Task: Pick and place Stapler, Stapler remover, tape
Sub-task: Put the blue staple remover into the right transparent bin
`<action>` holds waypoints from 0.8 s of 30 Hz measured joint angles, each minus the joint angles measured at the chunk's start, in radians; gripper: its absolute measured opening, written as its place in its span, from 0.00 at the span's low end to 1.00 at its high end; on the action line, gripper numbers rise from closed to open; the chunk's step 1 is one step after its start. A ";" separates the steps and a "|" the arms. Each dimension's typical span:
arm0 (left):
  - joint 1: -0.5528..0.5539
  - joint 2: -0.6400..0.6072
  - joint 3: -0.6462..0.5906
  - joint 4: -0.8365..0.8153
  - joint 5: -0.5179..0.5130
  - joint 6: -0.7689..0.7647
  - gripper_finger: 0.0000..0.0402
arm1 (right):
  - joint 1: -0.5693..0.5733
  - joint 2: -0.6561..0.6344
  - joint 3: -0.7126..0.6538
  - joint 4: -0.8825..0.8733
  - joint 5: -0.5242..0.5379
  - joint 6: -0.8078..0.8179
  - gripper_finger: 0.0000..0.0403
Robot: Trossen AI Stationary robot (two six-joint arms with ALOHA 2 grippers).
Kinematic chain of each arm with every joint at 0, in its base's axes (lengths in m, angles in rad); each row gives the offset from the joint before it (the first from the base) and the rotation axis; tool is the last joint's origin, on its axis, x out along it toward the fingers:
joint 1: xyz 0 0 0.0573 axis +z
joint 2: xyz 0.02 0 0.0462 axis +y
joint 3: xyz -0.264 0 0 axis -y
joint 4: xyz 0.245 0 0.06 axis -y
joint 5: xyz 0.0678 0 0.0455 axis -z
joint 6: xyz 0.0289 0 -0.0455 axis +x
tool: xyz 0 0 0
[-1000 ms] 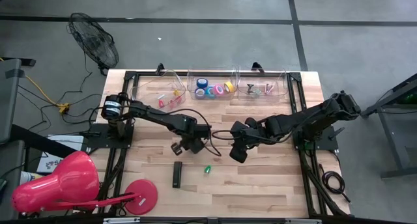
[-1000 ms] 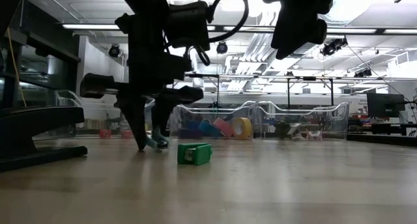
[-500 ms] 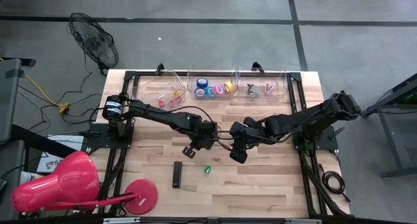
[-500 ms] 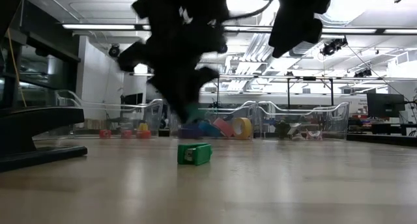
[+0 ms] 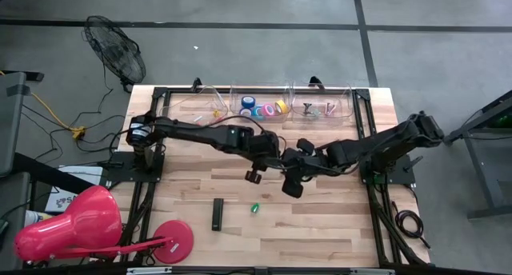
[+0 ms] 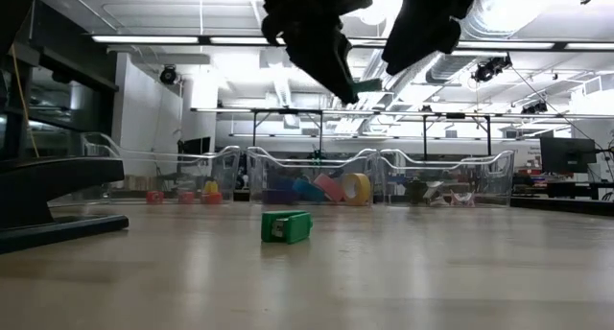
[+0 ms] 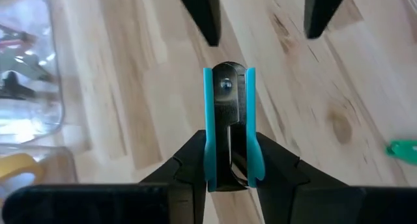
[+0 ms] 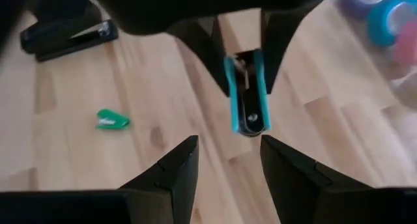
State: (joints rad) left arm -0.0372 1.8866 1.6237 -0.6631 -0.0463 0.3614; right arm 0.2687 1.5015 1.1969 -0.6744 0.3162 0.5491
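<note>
My left gripper (image 7: 228,160) hangs over the middle of the table (image 5: 336,227), shut on a blue stapler remover (image 7: 228,113). My right gripper (image 8: 225,165) stands open just right of it, fingers pointing at the remover (image 8: 246,100) without touching it. In the high view the two grippers (image 5: 256,174) (image 5: 290,187) nearly meet. A black stapler (image 5: 218,215) and a small green stapler (image 5: 255,208) lie flat on the wood nearer the front edge. Tape rolls (image 5: 262,109) lie in the middle clear bin at the far edge. My left gripper pinches the stapler remover's two blue side plates (image 7: 210,152) between its two fingers. The fingers slant down from the table's left and lie along the remover. Its riveted end (image 7: 225,86) sticks out past the fingertips. The remover is clear of the table.
Three clear bins (image 5: 204,111) (image 5: 260,95) (image 5: 324,109) line the far edge, the left and right ones holding small items. A red lamp (image 5: 72,227) with a round red base (image 5: 172,241) stands at the front left. A fan (image 5: 116,55) sits on the floor beyond.
My left gripper has risen from the tabletop with the stapler remover, lifting it clear. It has swung toward the table's right, up to my right gripper, and rolled at the wrist. My right gripper has kept its place with a slight roll.
</note>
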 joint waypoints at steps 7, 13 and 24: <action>0.007 -0.001 0.008 -0.001 -0.013 -0.016 0.22 | 0.006 -0.126 0.000 -0.164 0.060 0.028 0.39; 0.006 -0.012 0.008 0.022 -0.016 -0.030 0.22 | 0.099 -0.252 0.000 -0.350 0.223 0.149 0.39; 0.006 -0.072 0.011 0.208 -0.007 -0.053 0.22 | 0.239 -0.264 -0.001 -0.250 0.519 0.054 0.39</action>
State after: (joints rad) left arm -0.0307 1.8146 1.6344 -0.4553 -0.0528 0.3084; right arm 0.5079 1.2377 1.1956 -0.9241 0.8348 0.6029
